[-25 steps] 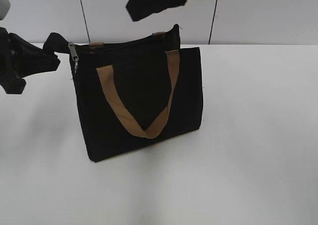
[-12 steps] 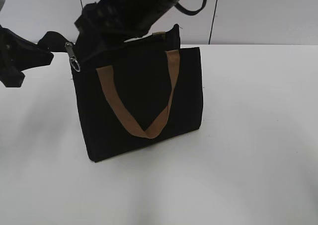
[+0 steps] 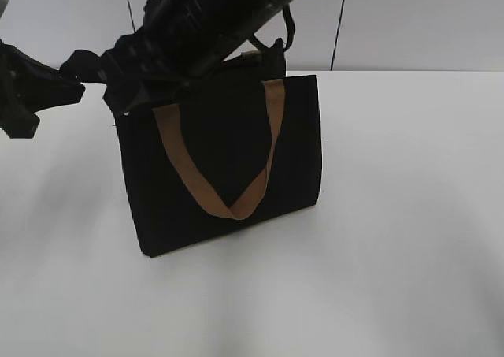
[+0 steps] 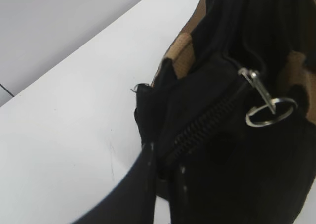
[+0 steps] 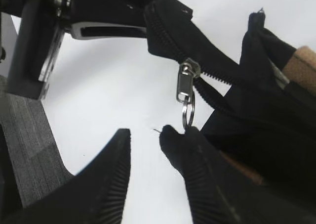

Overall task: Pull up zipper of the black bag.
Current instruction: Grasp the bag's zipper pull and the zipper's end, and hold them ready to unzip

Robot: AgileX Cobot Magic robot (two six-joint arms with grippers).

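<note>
Black bag [image 3: 228, 168] upright on white table [image 3: 394, 239], contents hidden; tan handle [image 3: 228, 172] draped down its front. Zipper [image 5: 185, 93] pull with silvery ring at bag's 10 o'clock corner. Right end effector [image 5: 148, 155] parted, ring beside one fingertip. Left end effector [image 3: 79, 77] clamped on bag's end tab.

even, bright overhead light; soft shadow under the black bag [image 3: 220, 160]; close wrist views slightly blurred, blacks losing detail.
</note>
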